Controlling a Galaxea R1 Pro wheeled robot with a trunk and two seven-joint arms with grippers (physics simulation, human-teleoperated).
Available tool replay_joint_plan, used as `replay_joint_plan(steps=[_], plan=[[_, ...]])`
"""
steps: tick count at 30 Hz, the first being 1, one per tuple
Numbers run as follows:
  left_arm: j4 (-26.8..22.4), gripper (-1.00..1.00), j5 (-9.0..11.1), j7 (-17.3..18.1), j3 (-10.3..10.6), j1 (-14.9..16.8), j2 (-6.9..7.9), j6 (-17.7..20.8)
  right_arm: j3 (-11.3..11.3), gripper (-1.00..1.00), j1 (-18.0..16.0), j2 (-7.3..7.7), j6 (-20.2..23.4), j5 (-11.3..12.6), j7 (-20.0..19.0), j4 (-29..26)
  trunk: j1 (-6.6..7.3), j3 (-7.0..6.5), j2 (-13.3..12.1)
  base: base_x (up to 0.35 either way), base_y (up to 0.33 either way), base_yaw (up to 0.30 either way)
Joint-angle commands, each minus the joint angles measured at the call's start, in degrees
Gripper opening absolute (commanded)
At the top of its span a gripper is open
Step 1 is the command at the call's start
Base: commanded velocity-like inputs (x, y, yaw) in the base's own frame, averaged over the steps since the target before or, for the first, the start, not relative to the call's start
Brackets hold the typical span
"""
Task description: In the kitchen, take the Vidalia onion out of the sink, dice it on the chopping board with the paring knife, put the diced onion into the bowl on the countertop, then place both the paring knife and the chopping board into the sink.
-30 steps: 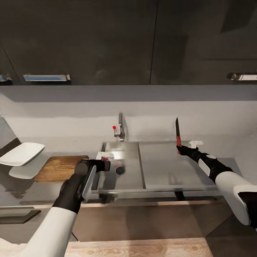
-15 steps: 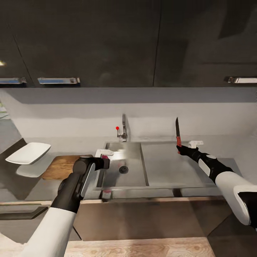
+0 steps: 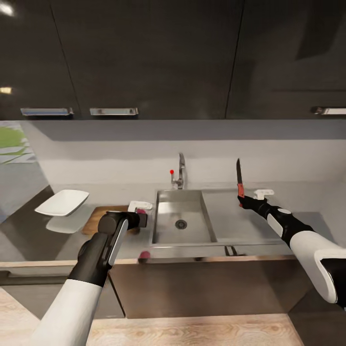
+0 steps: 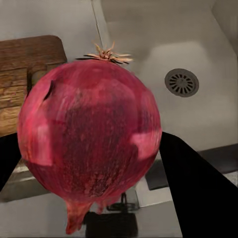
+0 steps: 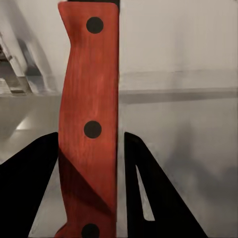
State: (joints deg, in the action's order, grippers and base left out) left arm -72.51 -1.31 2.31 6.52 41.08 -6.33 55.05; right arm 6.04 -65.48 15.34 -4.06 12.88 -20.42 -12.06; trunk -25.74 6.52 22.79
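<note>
While the left jaws (image 3: 140, 217) are clamped on the Vidalia onion (image 4: 89, 144), it is held above the bench (image 3: 57, 238) just beside the sink's (image 3: 182, 218) left rim, with the chopping board (image 3: 96, 218) close behind. The paring knife (image 3: 239, 179) is gripped upright by the right jaws (image 3: 241, 198) over the flat drainboard (image 3: 240, 223). The onion's dry tuft is seen in the left wrist view, the riveted handle in the right. The bowl (image 3: 62, 202) appears raised at the far left, under dark cabinets (image 3: 144, 53).

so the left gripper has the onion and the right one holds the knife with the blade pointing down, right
Not quite. The left gripper does hold the onion, but the right gripper holds the paring knife with its blade pointing up, as the head view shows.
</note>
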Motion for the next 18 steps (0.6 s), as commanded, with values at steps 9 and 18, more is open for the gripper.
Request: replay_joint_plan(steps=[9,18], plan=[[-0.3,-1.0,-0.3,0.3,0.0,0.1,0.34,0.2,0.5,-1.0,-0.1,0.04,-0.2,0.6,-0.1,0.1,-0.04,-0.69,0.1,-0.004,0.302,0.0],[0.1,-1.0,-0.3,0.3,0.0,0.1,0.35,0.1,0.5,-1.0,-0.1,0.04,-0.2,0.6,-0.1,0.1,-0.04,-1.51,0.1,0.123,0.281,0.0]])
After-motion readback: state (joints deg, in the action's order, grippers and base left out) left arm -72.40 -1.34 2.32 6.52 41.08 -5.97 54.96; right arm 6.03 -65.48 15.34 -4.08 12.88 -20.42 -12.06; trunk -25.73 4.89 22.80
